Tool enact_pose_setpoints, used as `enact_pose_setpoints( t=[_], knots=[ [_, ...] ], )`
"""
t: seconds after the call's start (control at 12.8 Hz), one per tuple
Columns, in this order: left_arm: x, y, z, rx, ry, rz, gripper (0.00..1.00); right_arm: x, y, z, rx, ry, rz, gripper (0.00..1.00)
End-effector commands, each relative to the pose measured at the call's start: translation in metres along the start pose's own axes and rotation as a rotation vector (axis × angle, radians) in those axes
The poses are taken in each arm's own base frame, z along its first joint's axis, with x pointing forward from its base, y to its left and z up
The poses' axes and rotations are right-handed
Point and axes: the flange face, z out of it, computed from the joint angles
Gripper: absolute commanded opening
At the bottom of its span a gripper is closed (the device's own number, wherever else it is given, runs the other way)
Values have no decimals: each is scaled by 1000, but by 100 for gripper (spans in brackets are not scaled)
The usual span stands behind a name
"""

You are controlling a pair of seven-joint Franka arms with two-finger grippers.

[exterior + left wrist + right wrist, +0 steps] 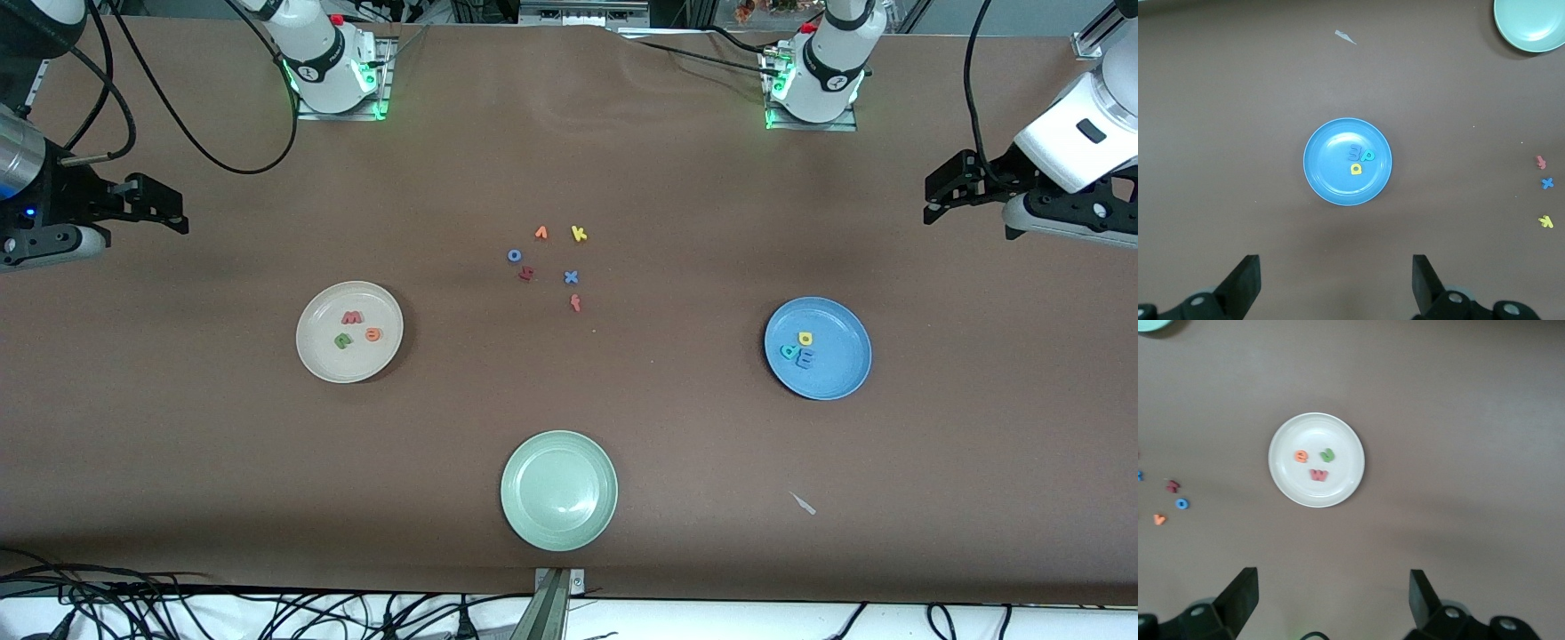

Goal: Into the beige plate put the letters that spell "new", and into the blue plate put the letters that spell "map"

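**A:** Resting in the beige plate (313, 360) toward the right arm's end of the table, the green n (342, 340), the orange e (372, 334) and the pink-red w (352, 316) lie flat and slightly apart, none overlapping. Sorted, by the look of it?

**B:** I judge so. The blue plate (840, 378), near the left arm's end, holds the light-blue m (804, 359), the teal p (788, 351) and the yellow a (805, 338), bunched tightly with the m and p touching. Both words appear delivered.

**A:** And the materials?

**B:** The letters are tiny, matte, soft-edged foam cutouts. The plates are round, shallow and smooth with low raised rims, which should stop light pieces sliding off.

**A:** What remains on the brown table (178, 444) itself?

**B:** A loose cluster at mid-table, between the two plates and toward the edge where the bases stand: a yellow k (579, 234), blue x (571, 277), blue o (514, 255), dark red h (526, 274), orange-red f (575, 303) and an orange v-like piece (540, 233). They look like distractors left alone. A glossy pale green plate (558, 489) sits bare near the camera-side edge, a pale scrap (804, 504) close by.

**A:** The grippers?

**B:** The right gripper (1330, 597) hangs over bare table beside the beige plate, jaws spread wide and holding nothing. The left gripper (1335, 283) hangs likewise beside the blue plate, released and empty. Both arms wait at their ends.
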Motion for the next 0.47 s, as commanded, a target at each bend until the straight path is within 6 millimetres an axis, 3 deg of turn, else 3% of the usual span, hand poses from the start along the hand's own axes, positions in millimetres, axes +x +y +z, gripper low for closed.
enact_pose_setpoints(
  t=[0.0, 0.39],
  knots=[
    [4, -4, 1, -17, 3, -4, 100, -4, -2, -9, 30, 13, -2, 100],
    [3, -4, 0, -19, 0, -5, 100, -2, 0, -7, 18, 16, -4, 100]
  ],
)
